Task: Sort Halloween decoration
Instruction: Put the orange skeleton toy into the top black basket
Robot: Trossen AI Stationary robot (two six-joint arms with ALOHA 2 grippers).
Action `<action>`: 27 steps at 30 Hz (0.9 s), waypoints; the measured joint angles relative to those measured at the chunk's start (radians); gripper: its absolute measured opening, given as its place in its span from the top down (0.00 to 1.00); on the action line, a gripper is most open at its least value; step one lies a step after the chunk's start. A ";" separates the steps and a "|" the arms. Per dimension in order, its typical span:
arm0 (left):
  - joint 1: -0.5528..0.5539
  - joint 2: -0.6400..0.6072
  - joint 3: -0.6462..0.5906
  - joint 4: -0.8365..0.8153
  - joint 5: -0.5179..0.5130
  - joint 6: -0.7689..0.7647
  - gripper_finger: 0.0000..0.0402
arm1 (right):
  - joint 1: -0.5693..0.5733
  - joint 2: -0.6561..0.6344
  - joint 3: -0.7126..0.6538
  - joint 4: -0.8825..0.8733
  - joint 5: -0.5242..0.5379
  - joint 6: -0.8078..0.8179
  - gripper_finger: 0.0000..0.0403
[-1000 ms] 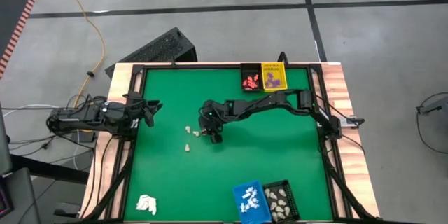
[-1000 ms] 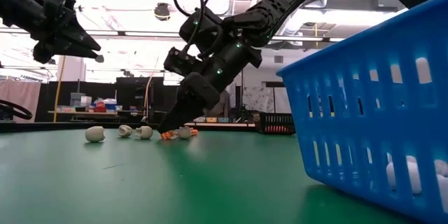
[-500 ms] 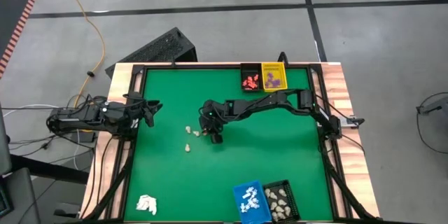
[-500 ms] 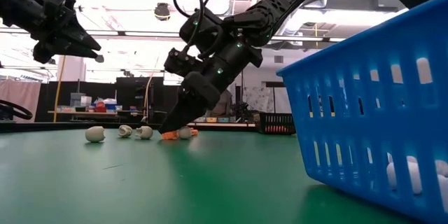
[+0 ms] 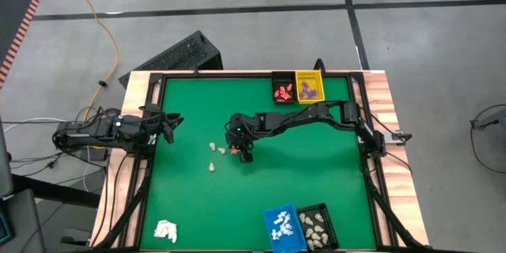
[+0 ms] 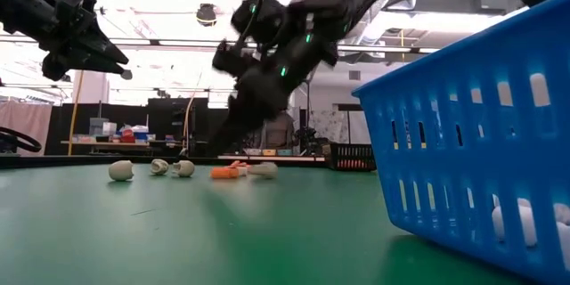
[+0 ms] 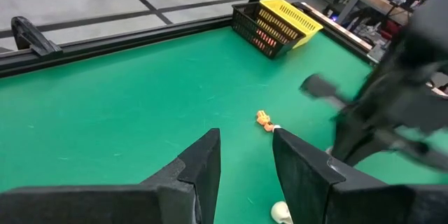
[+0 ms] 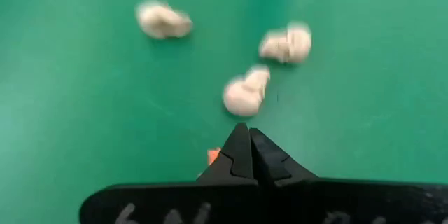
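Small cream pieces of Halloween decoration (image 5: 212,146) lie loose on the green mat near its middle, three of them in the right wrist view (image 8: 245,92). An orange piece (image 6: 223,173) lies on the mat beside a cream one (image 6: 263,170); the left wrist view shows the orange piece (image 7: 264,120) too. My right gripper (image 8: 245,136) is shut just above the orange piece, with nothing visible between its fingers. My left gripper (image 7: 245,161) hangs open above the table's left edge (image 5: 170,122).
At the far edge stand a black basket (image 5: 282,88) with red pieces and a yellow basket (image 5: 310,87) with purple ones. At the near edge stand a blue basket (image 5: 283,228) and a black basket (image 5: 316,225). A white lump (image 5: 165,230) lies near-left.
My right gripper has shut its fingers at the orange piece and risen off the mat. The orange piece has stayed lying on the mat, and the cream piece beside it has slid a little away from it.
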 joint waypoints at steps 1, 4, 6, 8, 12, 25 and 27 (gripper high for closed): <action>0.000 0.000 0.000 -0.001 0.000 0.000 0.70 | 0.000 -0.017 0.000 -0.013 -0.001 -0.008 1.00; 0.000 0.000 0.000 -0.001 0.000 0.000 0.70 | 0.007 -0.057 0.004 -0.011 -0.005 -0.011 1.00; 0.000 0.000 0.000 0.000 -0.002 0.000 0.70 | 0.011 -0.075 0.003 -0.020 -0.029 -0.022 1.00; 0.000 0.000 0.000 -0.002 -0.001 0.000 0.70 | 0.021 -0.088 0.003 -0.023 -0.043 -0.037 1.00; 0.000 0.000 0.000 -0.001 -0.002 0.000 0.70 | 0.037 -0.090 0.003 -0.024 -0.044 -0.041 0.95; 0.000 0.000 0.000 -0.001 0.000 0.000 0.70 | 0.041 0.044 0.003 -0.049 0.078 -0.002 0.49; 0.000 0.000 0.000 0.000 0.000 0.000 0.70 | 0.037 0.044 0.003 -0.074 0.089 0.007 0.46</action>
